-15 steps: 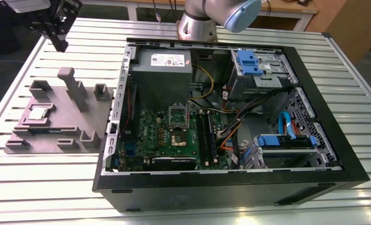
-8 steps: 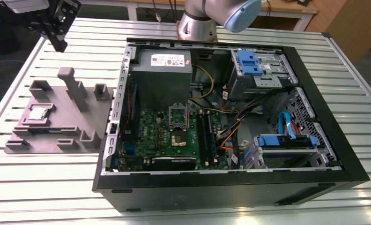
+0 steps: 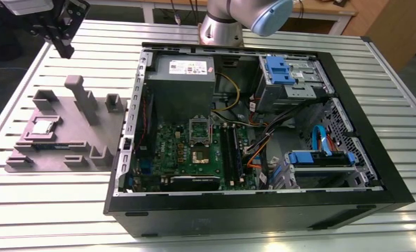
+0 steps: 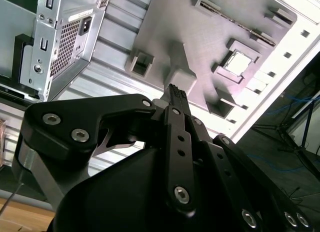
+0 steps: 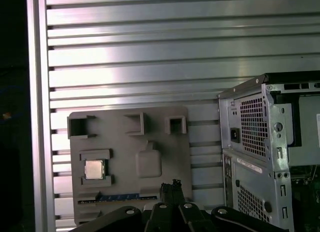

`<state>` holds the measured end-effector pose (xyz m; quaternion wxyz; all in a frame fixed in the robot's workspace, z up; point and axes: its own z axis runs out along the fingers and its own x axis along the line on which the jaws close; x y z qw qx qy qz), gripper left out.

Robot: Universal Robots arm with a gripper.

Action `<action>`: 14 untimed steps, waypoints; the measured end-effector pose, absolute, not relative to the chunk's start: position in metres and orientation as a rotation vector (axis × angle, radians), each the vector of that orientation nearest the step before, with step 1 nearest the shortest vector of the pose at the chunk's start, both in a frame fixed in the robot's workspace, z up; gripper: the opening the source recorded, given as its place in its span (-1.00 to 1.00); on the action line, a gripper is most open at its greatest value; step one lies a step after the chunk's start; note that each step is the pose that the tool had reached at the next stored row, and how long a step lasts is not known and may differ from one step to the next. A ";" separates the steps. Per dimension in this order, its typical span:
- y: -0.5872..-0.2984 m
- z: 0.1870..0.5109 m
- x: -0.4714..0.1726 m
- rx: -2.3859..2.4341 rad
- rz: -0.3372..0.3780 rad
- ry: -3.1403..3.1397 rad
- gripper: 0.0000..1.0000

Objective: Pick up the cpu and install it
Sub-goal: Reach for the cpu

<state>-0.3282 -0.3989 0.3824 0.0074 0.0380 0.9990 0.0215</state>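
Slatted metal worktop (image 3: 54,210); cpu (image 3: 44,126) sits in pocket of grey fixture (image 3: 82,144), beside open case (image 3: 264,199). Arm's fingers (image 5: 168,192) pressed together, empty, hovering well above fixture. Step: approach, pick not begun. Grasp needs fingers parted, centred over cpu.

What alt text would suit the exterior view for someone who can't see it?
A cpu sits in a grey fixture on a slatted table; the gripper hovers above, not touching it. An open computer case lies beside it, at the exterior view's right.
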 end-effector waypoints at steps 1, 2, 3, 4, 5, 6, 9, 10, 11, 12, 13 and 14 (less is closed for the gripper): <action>-0.399 0.382 -0.329 0.119 0.067 3.124 -0.80; -0.399 0.382 -0.329 0.119 0.067 3.124 -0.80; -0.399 0.382 -0.329 0.119 0.067 3.124 -0.80; -0.399 0.382 -0.329 0.119 0.067 3.124 -0.80; -0.399 0.382 -0.330 0.119 0.067 3.125 -0.80; -0.399 0.382 -0.330 0.119 0.067 3.125 -0.80; -0.399 0.382 -0.331 0.119 0.067 3.125 -0.80; -0.399 0.382 -0.331 0.119 0.067 3.125 -0.80; -0.399 0.382 -0.331 0.119 0.067 3.126 -0.80; -0.399 0.381 -0.332 0.119 0.067 3.126 -0.80; -0.399 0.381 -0.332 0.119 0.067 3.126 -0.80; -0.399 0.381 -0.332 0.119 0.067 3.126 -0.80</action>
